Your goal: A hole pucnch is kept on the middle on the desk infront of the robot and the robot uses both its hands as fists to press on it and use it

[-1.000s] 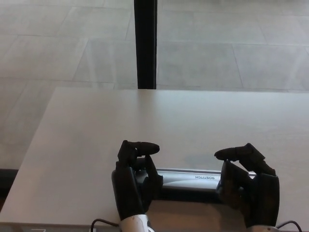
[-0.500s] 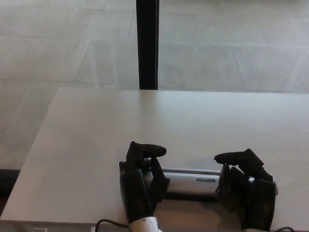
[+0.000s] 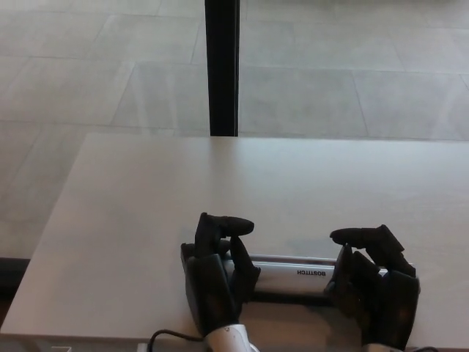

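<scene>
Fingers curled, left hand (image 3: pixel 217 275) and right hand (image 3: pixel 377 286) rest on the hole punch (image 3: pixel 293 273).

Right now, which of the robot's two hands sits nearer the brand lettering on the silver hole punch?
The right hand. The lettering on the hole punch lies just beside it, while the left hand covers the opposite end.
</scene>
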### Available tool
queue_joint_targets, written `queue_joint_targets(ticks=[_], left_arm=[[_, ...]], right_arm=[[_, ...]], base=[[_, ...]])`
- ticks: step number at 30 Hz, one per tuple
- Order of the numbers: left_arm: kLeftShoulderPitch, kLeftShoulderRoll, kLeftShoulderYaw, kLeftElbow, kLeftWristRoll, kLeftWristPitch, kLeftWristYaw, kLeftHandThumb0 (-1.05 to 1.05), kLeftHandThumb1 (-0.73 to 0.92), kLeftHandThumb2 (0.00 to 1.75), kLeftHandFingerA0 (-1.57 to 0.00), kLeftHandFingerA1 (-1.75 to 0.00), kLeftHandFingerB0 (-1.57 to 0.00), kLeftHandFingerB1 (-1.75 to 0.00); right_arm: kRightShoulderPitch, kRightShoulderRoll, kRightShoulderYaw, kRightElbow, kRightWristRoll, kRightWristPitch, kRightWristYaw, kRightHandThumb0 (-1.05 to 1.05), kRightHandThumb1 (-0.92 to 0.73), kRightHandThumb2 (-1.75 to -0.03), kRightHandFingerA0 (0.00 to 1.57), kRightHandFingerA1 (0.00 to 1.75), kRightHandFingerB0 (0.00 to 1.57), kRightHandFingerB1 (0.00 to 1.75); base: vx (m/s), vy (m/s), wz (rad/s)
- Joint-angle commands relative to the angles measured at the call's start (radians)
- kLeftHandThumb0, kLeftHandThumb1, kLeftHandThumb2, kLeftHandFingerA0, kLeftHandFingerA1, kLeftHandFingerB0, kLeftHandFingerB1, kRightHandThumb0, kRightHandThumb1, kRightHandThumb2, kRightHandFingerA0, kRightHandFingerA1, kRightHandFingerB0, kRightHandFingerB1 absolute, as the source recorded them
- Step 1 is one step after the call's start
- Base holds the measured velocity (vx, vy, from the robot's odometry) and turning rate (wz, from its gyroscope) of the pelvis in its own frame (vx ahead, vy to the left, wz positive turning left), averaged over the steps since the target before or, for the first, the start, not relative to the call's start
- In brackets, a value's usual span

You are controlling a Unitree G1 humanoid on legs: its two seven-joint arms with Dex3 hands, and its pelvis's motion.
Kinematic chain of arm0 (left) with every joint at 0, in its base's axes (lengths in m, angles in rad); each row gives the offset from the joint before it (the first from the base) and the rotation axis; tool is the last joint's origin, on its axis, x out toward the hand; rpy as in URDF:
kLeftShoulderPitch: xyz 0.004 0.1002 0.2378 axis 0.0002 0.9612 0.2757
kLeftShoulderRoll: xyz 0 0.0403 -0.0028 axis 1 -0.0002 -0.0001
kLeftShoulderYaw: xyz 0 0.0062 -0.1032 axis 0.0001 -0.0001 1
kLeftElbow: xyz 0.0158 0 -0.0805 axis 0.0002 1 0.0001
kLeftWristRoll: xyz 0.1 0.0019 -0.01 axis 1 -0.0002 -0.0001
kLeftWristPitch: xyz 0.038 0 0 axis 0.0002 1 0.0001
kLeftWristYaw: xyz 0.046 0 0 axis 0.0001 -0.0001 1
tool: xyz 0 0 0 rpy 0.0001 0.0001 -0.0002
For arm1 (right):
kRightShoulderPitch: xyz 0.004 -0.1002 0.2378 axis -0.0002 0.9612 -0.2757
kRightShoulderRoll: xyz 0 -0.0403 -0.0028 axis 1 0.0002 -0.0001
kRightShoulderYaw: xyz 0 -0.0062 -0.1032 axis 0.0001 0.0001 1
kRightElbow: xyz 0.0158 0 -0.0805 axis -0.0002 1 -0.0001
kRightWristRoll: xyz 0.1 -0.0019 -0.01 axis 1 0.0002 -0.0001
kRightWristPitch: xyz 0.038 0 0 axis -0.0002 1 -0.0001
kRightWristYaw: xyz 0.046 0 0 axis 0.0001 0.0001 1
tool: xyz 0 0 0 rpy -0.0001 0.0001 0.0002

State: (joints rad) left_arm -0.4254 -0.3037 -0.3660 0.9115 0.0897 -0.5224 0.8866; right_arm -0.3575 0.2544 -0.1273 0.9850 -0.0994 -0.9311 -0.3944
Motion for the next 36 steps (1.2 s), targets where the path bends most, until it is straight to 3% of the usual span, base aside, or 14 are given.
queue_joint_targets(ticks=[1,10,11,14,15,16,17,18,20,22,25,32,34,36], left_arm=[[0.107,-0.174,0.046,0.077,-0.002,0.087,0.048,-0.34,0.8,0.8,-0.84,-1.75,-0.54,-1.74],[0.149,-0.185,0.048,0.077,0.02,0.047,0.051,-0.36,0.77,0.84,-0.81,-1.75,-0.56,-1.75],[0.164,-0.19,0.044,0.056,0.014,0.023,0.036,-0.33,0.77,0.82,-0.78,-1.75,-0.57,-1.75],[0.16,-0.197,0.045,0.03,0.002,0.013,0.015,-0.33,0.77,0.85,-0.79,-1.75,-0.57,-1.75],[0.155,-0.199,0.048,0.017,-0.004,0.027,0.007,-0.33,0.77,0.85,-0.79,-1.75,-0.57,-1.75],[0.146,-0.195,0.05,-0.029,-0.024,0.037,-0.03,-0.33,0.81,0.85,-0.81,-1.75,-0.57,-1.75],[0.135,-0.195,0.053,-0.065,-0.039,0.053,-0.049,-0.38,0.78,0.85,-0.82,-1.75,-0.59,-1.75],[0.12,-0.198,0.057,-0.105,-0.056,0.067,-0.067,-0.33,0.79,0.87,-0.85,-1.75,-0.59,-1.75],[0.079,-0.19,0.051,-0.197,-0.08,0.119,-0.116,-0.36,0.82,0.86,-0.85,-1.75,-0.57,-1.75],[0.042,-0.187,0.054,-0.278,-0.116,0.191,-0.154,-0.29,0.84,0.88,-0.85,-1.75,-0.54,-1.75],[0.015,-0.186,0.05,-0.376,-0.167,0.261,-0.2,-0.24,0.82,0.96,-0.81,-1.75,-0.55,-1.75],[-0.027,-0.166,0.057,-0.52,-0.21,0.381,-0.219,-0.19,0.85,0.97,-0.83,-1.75,-0.54,-1.75],[-0.024,-0.152,0.059,-0.553,-0.218,0.408,-0.226,-0.23,0.87,0.91,-0.86,-1.75,-0.55,-1.75],[-0.028,-0.13,0.071,-0.592,-0.24,0.431,-0.243,-0.21,0.76,1.11,-0.93,-1.75,-0.66,-1.75]], right_arm=[[0.055,-0.005,-0.055,0.108,0.048,0.138,-0.069,-0.51,-0.58,-0.89,1.04,1.73,0.84,1.62],[0.078,0.015,-0.085,0.1,0.075,0.094,-0.039,-0.5,-0.59,-0.9,1.09,1.72,0.88,1.52],[0.077,0.016,-0.09,0.076,0.09,0.082,-0.015,-0.43,-0.57,-0.95,1.17,1.71,0.8,1.42],[0.065,0.009,-0.102,0.008,0.119,0.112,0.024,-0.44,-0.56,-0.96,1.2,1.75,0.79,1.42],[0.06,0.005,-0.105,-0.019,0.124,0.138,0.033,-0.44,-0.56,-0.96,1.2,1.75,0.79,1.42],[0.041,0.004,-0.108,-0.083,0.148,0.177,0.05,-0.52,-0.5,-1.07,1.34,1.41,0.97,1.19],[0.028,0.0,-0.107,-0.131,0.16,0.207,0.063,-0.48,-0.51,-1.08,1.33,1.4,0.97,1.19],[0.02,-0.007,-0.102,-0.185,0.164,0.245,0.073,-0.39,-0.61,-0.95,1.09,1.74,0.83,1.44],[0.013,-0.02,-0.081,-0.332,0.182,0.362,0.104,-0.35,-0.67,-0.89,1.04,1.75,0.8,1.47],[0.013,-0.025,-0.056,-0.434,0.17,0.429,0.115,-0.32,-0.65,-0.94,1.05,1.71,0.81,1.39],[0.038,-0.035,-0.021,-0.572,0.158,0.552,0.144,-0.33,-0.65,-0.87,0.98,1.65,0.8,1.32],[0.086,-0.063,0.035,-0.772,0.151,0.702,0.214,-0.37,-0.64,-0.87,0.98,1.7,0.78,1.34],[0.1,-0.072,0.048,-0.816,0.146,0.727,0.231,-0.38,-0.63,-0.89,1.01,1.7,0.8,1.32],[0.123,-0.093,0.067,-0.906,0.192,0.81,0.264,-0.34,-0.67,-0.86,0.97,1.75,0.74,1.36]], base=[[0.0,0.0,0.0],[0.0,0.0,0.0],[0.0,0.0,0.0],[0.0,0.0,0.0],[0.0,0.0,0.0],[0.0,0.0,0.0],[0.0,0.0,0.0],[0.0,0.0,0.0],[0.0,0.0,0.0],[0.0,0.0,0.0],[0.0,0.0,0.0],[0.0,0.0,0.0],[0.0,0.0,0.0],[0.0,0.0,0.0]])
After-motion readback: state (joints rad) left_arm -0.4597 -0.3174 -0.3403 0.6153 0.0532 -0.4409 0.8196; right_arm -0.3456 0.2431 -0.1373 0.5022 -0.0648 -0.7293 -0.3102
